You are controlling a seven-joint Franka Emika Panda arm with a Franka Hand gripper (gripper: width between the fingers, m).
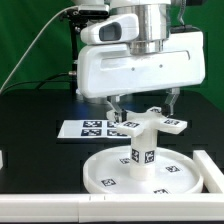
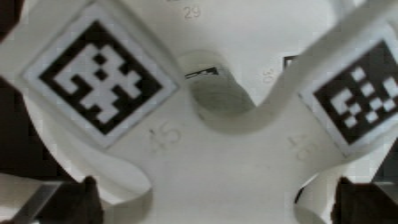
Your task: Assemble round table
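Observation:
The round tabletop disc (image 1: pixel 105 178) lies flat at the front of the table. The short white leg (image 1: pixel 140 148), with tags on its side, stands upright in the disc's hub. The small base piece (image 1: pixel 152 122), with tagged arms, sits on top of the leg. My gripper (image 1: pixel 143 108) comes straight down over it, one finger at each side of the piece. In the wrist view the base piece (image 2: pixel 222 150) fills the picture with two tags showing. The dark fingertips (image 2: pixel 79 200) stand apart at its two sides, so my gripper (image 2: pixel 217 205) is open.
The marker board (image 1: pixel 88 127) lies flat behind the disc on the exterior view's left. A white bar (image 1: pixel 40 207) runs along the front edge of the table. A small white object (image 1: pixel 3 158) shows at the exterior view's left edge.

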